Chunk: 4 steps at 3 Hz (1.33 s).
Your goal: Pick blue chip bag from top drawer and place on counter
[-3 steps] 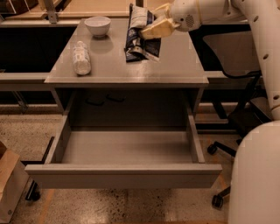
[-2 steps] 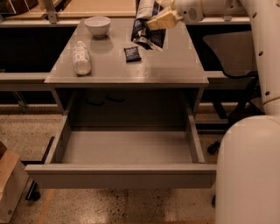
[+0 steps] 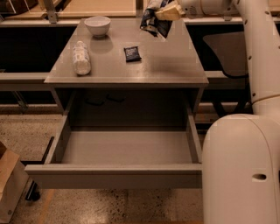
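The blue chip bag (image 3: 154,18), dark blue and white crinkly foil, hangs from my gripper (image 3: 168,12) at the top of the camera view, above the far right part of the grey counter (image 3: 166,61). The gripper is opening at the bag's upper end and the bag is still clear of the surface. The top drawer (image 3: 118,175) is pulled fully open below the counter and its inside is bare. My white arm (image 3: 258,48) reaches in from the right.
On the counter lie a small dark square packet (image 3: 132,54), a plastic bottle with a white label at the left and a white bowl (image 3: 97,25) at the far left. A cardboard box (image 3: 9,183) stands on the floor at left. My white base (image 3: 240,170) fills the lower right.
My gripper has lifted the chip bag up and toward the far edge of the counter, uncovering the small dark packet that it was hiding.
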Motion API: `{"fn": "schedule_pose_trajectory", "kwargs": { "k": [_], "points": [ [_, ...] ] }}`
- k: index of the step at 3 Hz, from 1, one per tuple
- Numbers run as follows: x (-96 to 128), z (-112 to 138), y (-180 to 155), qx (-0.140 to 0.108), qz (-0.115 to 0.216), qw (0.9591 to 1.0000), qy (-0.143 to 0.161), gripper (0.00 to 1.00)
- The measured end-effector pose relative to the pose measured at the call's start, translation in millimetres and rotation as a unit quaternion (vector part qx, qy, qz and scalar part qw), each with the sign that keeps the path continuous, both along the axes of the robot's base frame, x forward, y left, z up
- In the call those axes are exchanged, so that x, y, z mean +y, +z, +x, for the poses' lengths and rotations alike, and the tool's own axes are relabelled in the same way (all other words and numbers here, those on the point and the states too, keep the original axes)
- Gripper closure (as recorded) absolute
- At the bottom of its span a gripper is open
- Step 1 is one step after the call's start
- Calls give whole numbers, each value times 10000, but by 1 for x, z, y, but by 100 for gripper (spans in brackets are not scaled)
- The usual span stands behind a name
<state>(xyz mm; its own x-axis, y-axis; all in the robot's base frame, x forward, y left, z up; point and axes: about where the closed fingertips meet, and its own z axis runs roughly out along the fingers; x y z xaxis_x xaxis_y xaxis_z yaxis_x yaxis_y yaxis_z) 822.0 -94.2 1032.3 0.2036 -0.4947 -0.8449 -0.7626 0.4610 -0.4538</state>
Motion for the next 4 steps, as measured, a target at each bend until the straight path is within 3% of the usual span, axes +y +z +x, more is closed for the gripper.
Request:
{"fn": "schedule_pose_trajectory", "kwargs": {
  "k": [2, 3, 4],
  "points": [
    [6, 5, -2, -20, 38, 10000, -7, 35],
    [14, -7, -17, 259, -36, 9993, 249, 13],
    [23, -28, -45, 797, -213, 9947, 617, 0]
  ]
}}
